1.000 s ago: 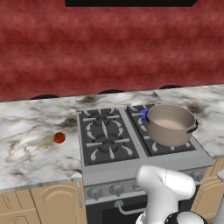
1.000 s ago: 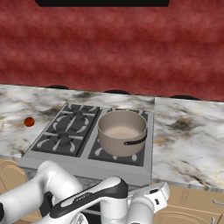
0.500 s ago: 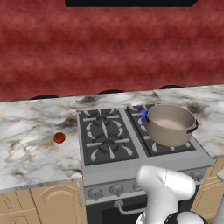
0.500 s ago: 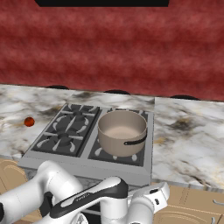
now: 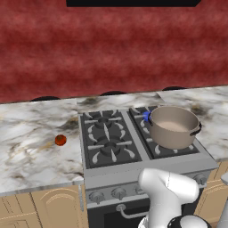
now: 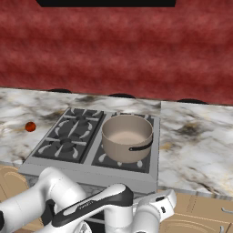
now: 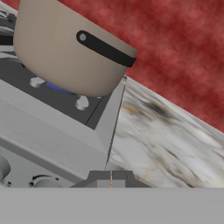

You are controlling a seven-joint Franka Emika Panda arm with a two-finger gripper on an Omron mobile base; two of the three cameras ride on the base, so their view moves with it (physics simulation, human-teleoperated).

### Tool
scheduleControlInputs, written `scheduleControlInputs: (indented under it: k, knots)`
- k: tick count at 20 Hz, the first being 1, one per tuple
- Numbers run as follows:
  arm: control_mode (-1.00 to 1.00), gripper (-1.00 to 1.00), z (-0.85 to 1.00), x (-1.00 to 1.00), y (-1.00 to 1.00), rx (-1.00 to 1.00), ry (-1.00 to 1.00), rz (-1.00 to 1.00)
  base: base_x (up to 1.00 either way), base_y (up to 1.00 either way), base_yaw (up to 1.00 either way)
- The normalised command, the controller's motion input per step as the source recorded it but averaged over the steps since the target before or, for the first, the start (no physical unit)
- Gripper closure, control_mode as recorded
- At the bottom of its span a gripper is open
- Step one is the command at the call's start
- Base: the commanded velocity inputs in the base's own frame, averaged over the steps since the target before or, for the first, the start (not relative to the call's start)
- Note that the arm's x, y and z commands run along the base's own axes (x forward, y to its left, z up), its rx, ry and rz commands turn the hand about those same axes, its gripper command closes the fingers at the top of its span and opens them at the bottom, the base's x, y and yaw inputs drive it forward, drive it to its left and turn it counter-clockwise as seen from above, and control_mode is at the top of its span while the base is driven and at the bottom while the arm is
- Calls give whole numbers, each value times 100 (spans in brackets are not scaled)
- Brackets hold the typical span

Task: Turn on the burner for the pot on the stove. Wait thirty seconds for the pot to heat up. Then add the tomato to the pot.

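A: Grey-tan metal, that's your pot [image 5: 174,127], sitting on the right side of the stove [image 5: 133,167] over the front-right burner [image 7: 56,88], where you can catch a thin blue glow under its base in the hand view.

B: And the tomato [image 5: 60,140]?

A: On the marble counter [image 5: 31,147] left of the stove, well apart from the pot.

B: What's your gripper [image 7: 111,178] doing?

A: It sits low in front of the stove's right front corner, level with the knobs. You see the fingertips close together at the bottom of the hand view, holding nothing.
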Motion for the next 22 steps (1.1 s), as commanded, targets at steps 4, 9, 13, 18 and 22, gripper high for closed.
scheduleControlInputs:
  k: [4,9,13,18,22]
  knots:
    - [-100,100,0,0,0,0,0,0,0,0,0]
    - [-100,100,0,0,0,0,0,0,0,0,0]
    - [-100,100,0,0,0,0,0,0,0,0,0]
    - [-100,100,0,0,0,0,0,0,0,0,0]
    - [-100,100,0,0,0,0,0,0,0,0,0]
